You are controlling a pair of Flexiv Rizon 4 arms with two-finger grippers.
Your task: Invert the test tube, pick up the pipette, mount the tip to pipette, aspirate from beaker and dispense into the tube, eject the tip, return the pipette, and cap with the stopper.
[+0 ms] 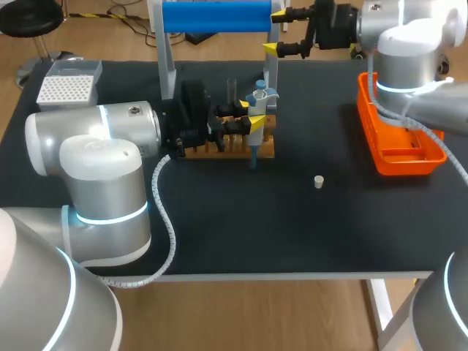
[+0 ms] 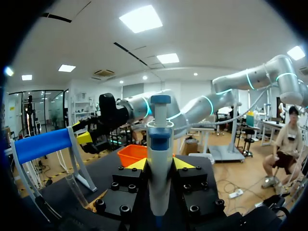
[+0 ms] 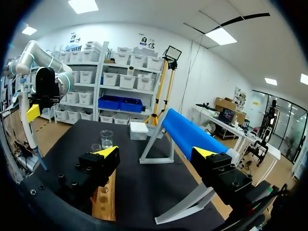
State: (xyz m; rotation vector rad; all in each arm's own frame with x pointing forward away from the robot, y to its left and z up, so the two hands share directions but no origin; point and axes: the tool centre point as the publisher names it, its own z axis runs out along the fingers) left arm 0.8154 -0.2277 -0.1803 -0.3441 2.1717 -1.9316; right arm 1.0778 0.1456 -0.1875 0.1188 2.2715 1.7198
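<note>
Pipette (image 1: 256, 117) is upright, nose down, clamped between the yellow tips of the left gripper (image 2: 160, 166). It hangs at the right end of the wooden rack (image 1: 227, 144), just in front of it, approx mid-table. In the left wrist view its blue plunger cap sticks up above the fingers, which press on the white body from both sides. Whether a tip is mounted can't be told. A clear test tube (image 1: 232, 91) stands upright in the rack, just behind the gripper. The beaker (image 3: 107, 138) shows only in the right wrist view, on the table beyond the rack's far end, w/ a smaller clear vessel beside it. The stopper (image 1: 319, 181) lies alone on the black table (image 1: 292, 234), in front of & to the right of the rack, well apart from both grippers. The right gripper (image 1: 281, 32) is up at the table's back edge, just beside the right end of the blue roller stand (image 1: 216, 16), fingers wide apart w/ nothing between them. The orange tray (image 1: 401, 150) sits at the right side under the right arm. The white tip box (image 1: 67, 88) is at the back left corner.
</note>
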